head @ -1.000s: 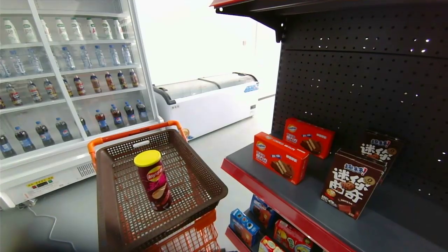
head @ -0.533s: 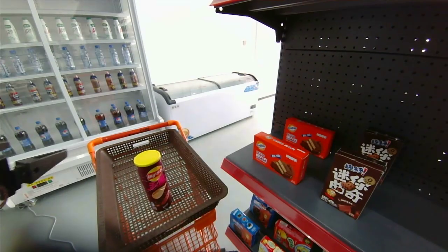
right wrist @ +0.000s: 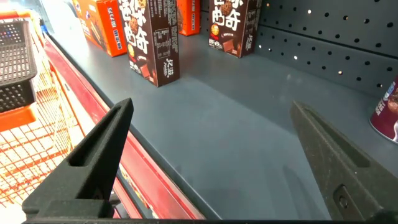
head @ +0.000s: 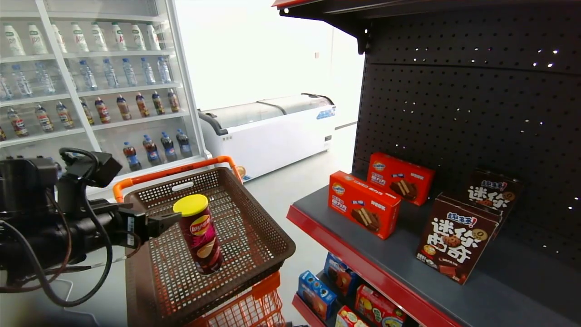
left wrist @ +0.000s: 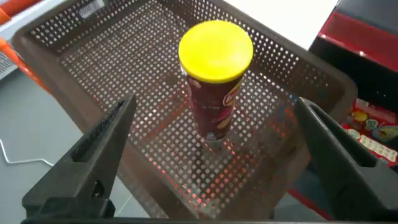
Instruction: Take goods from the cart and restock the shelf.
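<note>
While the chip can (head: 198, 234) stands upright near the middle of the brown mesh basket (head: 268, 236) on top of the cart, its long axis runs vertically, yellow lid up and base on the basket floor. The left gripper (left wrist: 214, 152) sits at lid height on the can's left, fingers (left wrist: 93, 165) spread wide (the wrist view frames the can between them, with neither touching it). The right gripper (right wrist: 211, 158) is likewise spread apart, holding nothing, above the bare grey shelf board (right wrist: 236, 137). That board has a red front edge and a black pegboard back (head: 454, 104); red boxes (head: 364, 204) and brown boxes (head: 456, 238) stand along it. The cart's orange handle (head: 172, 172) faces a glass-doored drinks cooler (head: 91, 91), and a white chest freezer (head: 272, 127) stands beyond on the grey floor.
</note>
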You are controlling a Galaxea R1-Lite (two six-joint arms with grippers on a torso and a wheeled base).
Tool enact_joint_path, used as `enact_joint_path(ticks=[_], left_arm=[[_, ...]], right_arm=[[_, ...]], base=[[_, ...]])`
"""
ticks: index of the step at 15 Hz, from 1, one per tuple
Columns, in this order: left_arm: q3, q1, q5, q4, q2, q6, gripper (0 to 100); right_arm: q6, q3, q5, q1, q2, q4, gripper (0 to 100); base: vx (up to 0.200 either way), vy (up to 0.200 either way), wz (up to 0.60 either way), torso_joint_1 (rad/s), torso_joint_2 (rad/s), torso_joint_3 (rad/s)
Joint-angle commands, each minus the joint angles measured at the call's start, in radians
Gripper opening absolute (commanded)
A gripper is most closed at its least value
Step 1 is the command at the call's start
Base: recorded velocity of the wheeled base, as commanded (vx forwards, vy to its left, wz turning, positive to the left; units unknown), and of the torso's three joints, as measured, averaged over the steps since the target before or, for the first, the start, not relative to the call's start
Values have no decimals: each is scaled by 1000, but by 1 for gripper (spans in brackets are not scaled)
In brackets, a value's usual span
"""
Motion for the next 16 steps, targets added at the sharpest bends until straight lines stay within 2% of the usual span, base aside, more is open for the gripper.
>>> enact_joint_path(ticks=[1,2,3,5,7,12,13,16], left_arm=[[65,-4,0,-68,99,-2,100],[103,-4,-1,-160,140,-3,100],[103,-4,-1,-160,140,-3,100],[166,-7,-5,-336,240,-5,100],[198,-9,-5,-439,288,-5,100],[295,-9,0,-819,456,4,100],[344,-9,0,-941,513,7,100],[362,-9,0,-1072,584,13,100]], right_arm=[[0,0,0,0,0,0,100],[0,0,0,2,0,0,100],[0,0,0,2,0,0,100],[0,0,0,0,0,0,100],[0,0,0,0,0,0,100],[0,0,2,0,0,0,100],[0,0,2,0,0,0,100],[0,0,0,0,0,0,100]], base=[[0,0,0,0,0,0],[0,0,0,0,0,0],[0,0,0,0,0,0],[0,0,0,0,0,0],[0,0,0,0,0,0],[0,0,0,0,0,0],[0,0,0,0,0,0],[0,0,0,0,0,0]])
